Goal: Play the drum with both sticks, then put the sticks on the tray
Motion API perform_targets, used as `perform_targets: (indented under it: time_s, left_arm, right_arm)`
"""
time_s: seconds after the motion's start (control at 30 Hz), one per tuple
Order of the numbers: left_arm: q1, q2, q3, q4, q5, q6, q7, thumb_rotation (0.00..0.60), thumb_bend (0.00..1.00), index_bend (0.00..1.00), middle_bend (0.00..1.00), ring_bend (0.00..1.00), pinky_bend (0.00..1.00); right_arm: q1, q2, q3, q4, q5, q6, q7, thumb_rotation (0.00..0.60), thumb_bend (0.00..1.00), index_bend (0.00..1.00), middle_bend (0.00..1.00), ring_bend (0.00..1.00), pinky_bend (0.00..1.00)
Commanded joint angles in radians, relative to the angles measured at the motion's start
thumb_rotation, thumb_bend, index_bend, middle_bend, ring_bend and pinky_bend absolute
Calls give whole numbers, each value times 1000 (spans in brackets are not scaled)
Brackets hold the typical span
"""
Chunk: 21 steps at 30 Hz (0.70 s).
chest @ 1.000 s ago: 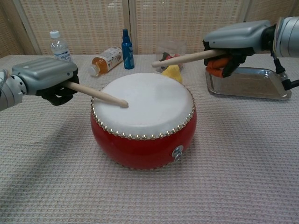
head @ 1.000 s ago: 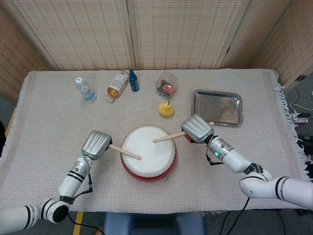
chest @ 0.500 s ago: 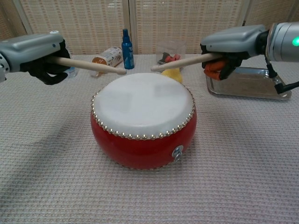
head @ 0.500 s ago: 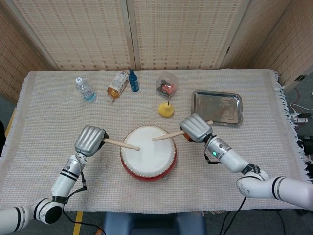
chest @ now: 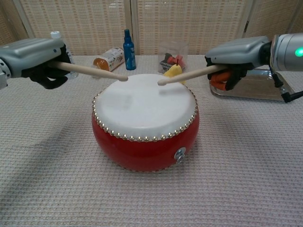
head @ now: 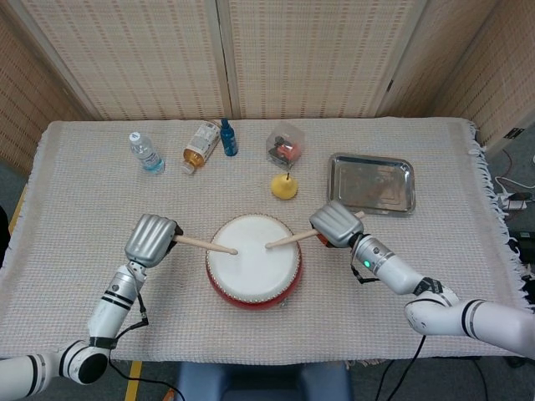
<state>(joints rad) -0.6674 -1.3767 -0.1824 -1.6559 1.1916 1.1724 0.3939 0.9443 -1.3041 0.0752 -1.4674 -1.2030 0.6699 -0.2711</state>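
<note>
A red drum [chest: 144,120] sits mid-worktop [chest: 246,161]. The left robot hand [chest: 35,56], at ten o'clock, grips a stick [chest: 92,71]; the right robot hand [chest: 236,54], at two o'clock, grips another stick [chest: 189,74]. Both tips hang over the drumhead's middle. A metal tray [chest: 255,87] lies behind the right robot hand.

Left robot hand [head: 151,240] and right robot hand [head: 335,224], fingers curled closed, arms angled inward.
</note>
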Motion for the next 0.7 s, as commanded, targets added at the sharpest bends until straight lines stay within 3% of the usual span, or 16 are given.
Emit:
perform_targets:
  time_s: [0.03, 0.23, 0.37, 0.53, 0.7]
  left_arm:
    - [23, 47, -26, -32, 16, 29, -48, 600, 837, 1000, 1000, 1000, 1000]
    - [43, 71, -32, -32, 10, 33, -96, 600, 837, 1000, 1000, 1000, 1000]
    - [57, 80, -26, -31, 20, 41, -115, 600, 837, 1000, 1000, 1000, 1000]
    - [70, 91, -24, -34, 27, 51, -123, 600, 837, 1000, 1000, 1000, 1000]
    - [78, 102, -27, -40, 18, 53, -122, 600, 837, 1000, 1000, 1000, 1000]
  right_arm:
    - [-2, -14, 1, 11, 10, 11, 0, 600, 933, 1000, 984, 1000, 1000]
    - [-50, 45, 41, -18, -22, 93, 115, 600, 933, 1000, 984, 1000, 1000]
    - [-80, 72, 49, 33, -8, 94, 193, 600, 934, 1000, 984, 1000, 1000]
    - [-102, 21, 40, 216, 9, 35, 307, 600, 933, 1000, 984, 1000, 1000]
    - [-112, -85, 25, 458, -56, -17, 483, 600, 906, 1000, 984, 1000, 1000]
